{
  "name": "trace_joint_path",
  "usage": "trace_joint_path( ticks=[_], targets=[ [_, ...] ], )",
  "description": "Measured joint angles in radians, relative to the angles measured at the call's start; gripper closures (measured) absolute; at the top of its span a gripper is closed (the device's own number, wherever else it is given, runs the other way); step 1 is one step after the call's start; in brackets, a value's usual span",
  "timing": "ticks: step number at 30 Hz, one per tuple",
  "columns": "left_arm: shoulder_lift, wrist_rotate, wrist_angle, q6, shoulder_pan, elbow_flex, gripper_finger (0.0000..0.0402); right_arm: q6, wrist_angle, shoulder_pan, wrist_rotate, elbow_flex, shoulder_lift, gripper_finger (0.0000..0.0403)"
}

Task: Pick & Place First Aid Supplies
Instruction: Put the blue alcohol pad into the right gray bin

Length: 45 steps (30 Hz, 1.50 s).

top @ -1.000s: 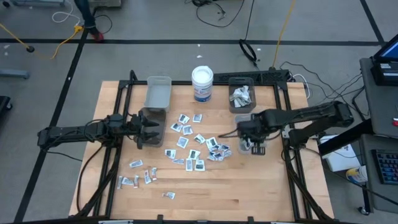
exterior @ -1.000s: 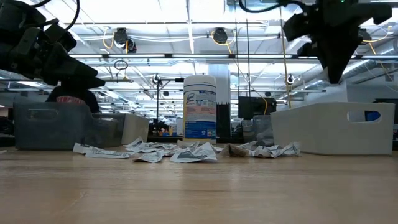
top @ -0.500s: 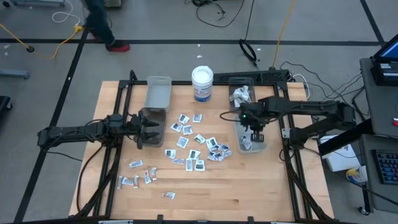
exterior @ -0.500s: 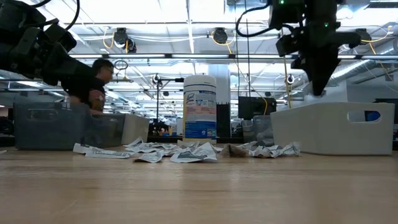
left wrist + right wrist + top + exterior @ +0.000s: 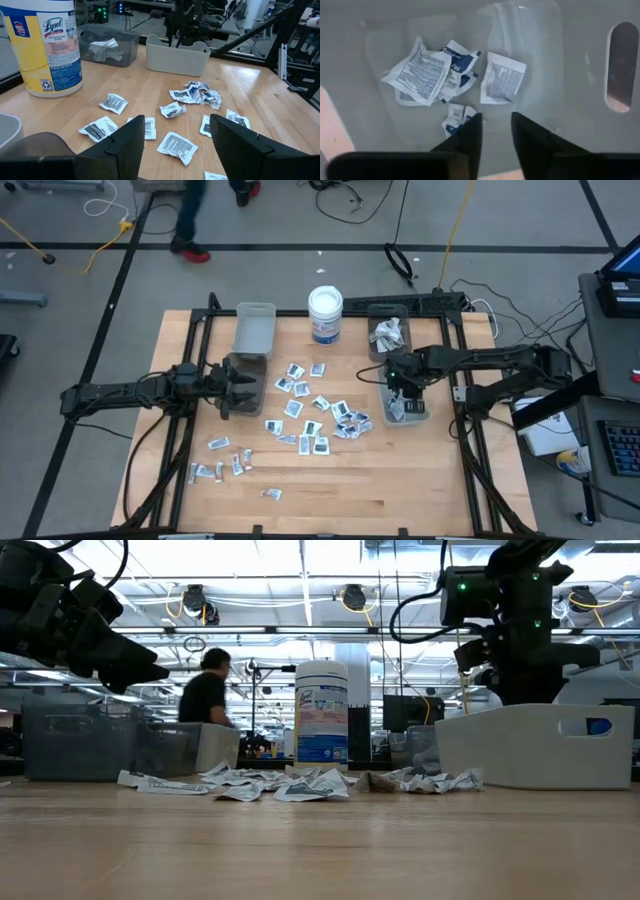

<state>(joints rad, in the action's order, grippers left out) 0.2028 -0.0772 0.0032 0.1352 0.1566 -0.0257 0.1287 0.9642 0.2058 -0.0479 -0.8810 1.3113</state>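
Grey bin (image 5: 405,402) sits directly beneath the right gripper (image 5: 495,131), fingers slightly apart and empty; packets (image 5: 427,75) lie below, so lift straight up to clear.

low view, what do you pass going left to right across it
left gripper → dark bin → person → white round tub → crumpled packets → white bin with the right gripper above it

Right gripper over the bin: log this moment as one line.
right gripper: open, inside grey bin, empty | packets: on bin floor | left gripper: open, waiting above table | loose packets: on table
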Motion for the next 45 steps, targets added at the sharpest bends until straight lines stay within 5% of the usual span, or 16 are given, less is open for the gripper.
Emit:
trace_joint_path(
  ticks=[11, 22, 45],
  targets=[
    [0.000, 0.000, 0.000, 0.000, 0.000, 0.000, 0.0172, -0.001, 0.021, 0.001, -0.001, 0.000, 0.000, 0.0212],
    [0.000, 0.000, 0.000, 0.000, 0.000, 0.000, 0.0172, -0.041, 0.152, -0.025, -0.001, -0.148, 0.033, 0.0217],
    [0.000, 0.000, 0.000, 0.000, 0.000, 0.000, 0.0172, -0.194, 0.246, -0.270, 0.004, -0.625, 0.394, 0.0217]
  ],
)
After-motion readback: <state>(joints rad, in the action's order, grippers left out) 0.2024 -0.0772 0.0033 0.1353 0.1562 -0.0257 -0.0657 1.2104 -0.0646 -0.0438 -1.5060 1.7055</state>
